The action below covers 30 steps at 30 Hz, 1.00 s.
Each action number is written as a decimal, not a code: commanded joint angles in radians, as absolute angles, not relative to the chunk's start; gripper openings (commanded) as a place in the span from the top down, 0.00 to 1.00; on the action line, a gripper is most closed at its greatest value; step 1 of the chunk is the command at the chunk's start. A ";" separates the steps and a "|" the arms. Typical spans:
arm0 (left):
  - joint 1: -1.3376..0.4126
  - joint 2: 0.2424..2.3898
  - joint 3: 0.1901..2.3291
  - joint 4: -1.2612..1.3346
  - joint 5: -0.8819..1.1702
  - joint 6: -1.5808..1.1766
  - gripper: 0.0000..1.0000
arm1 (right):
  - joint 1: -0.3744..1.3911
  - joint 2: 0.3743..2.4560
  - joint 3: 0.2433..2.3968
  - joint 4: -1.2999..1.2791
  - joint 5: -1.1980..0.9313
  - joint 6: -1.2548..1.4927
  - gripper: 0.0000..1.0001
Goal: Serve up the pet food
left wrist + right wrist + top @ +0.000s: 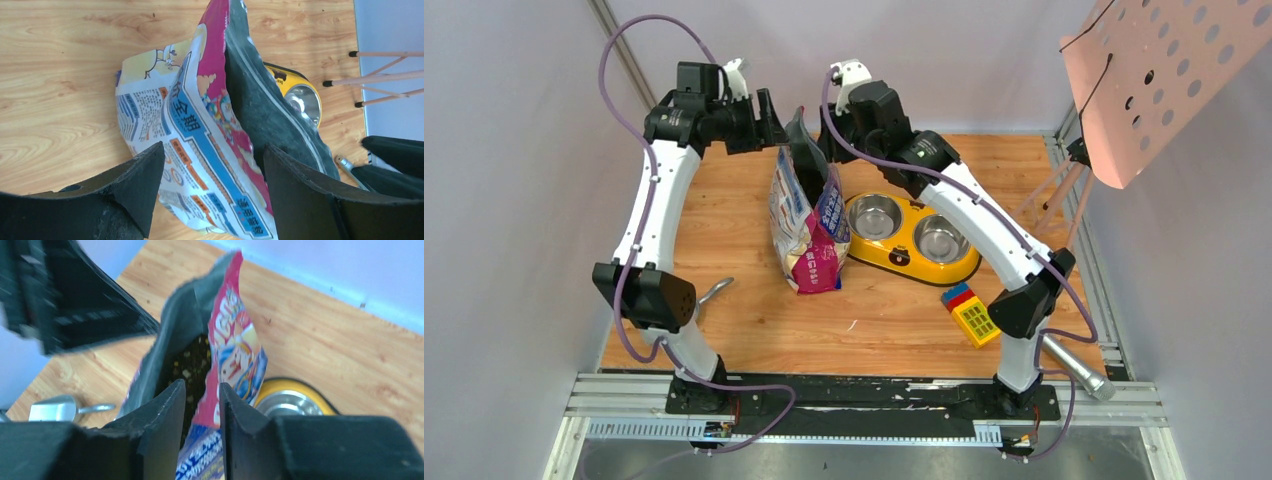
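Two robot arms meet over a glossy blue-and-magenta cat food bag [809, 230] standing upright, mouth open, near the middle of a wooden tabletop [874, 325]. The left gripper [769, 118] hangs at the bag's upper left edge with its black fingers [145, 185] spread wide and nothing clamped between them. The printed side of the bag shows in the gap.

The right gripper [201, 385] sits at the rim on the opposite side. Its jaws are only narrowly parted, and the thin magenta front wall runs up through the slot without appearing pinched. Small dark brown kibble [195, 365] lies inside the bag, visible past its grey lining.

A yellow double-bowl feeder with two steel cups [924, 272] rests just beside the bag's right flank, both cups bare metal. A grey metal scoop [714, 290] lies near the table's left edge, partly hidden by the left arm's elbow.

A wide strip of bare wood runs in front of the bag, between the two arm bases. A small yellow, red and blue toy block [969, 312] and a silver cylinder [1074, 365] crowd the right front corner. A pink perforated board [1164, 70] overhangs the right rear edge.
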State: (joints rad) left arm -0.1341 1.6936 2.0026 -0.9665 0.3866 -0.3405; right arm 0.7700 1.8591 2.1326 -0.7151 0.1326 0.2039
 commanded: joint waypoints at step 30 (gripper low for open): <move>-0.130 1.837 2.311 -1.071 0.110 -0.077 1.00 | 0.747 2.004 2.339 -0.541 0.519 0.017 1.00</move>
State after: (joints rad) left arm -0.1841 1.8553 2.1998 -1.0901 0.1841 -0.1726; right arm 0.7631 2.0956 2.3196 -0.6159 0.3695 0.0422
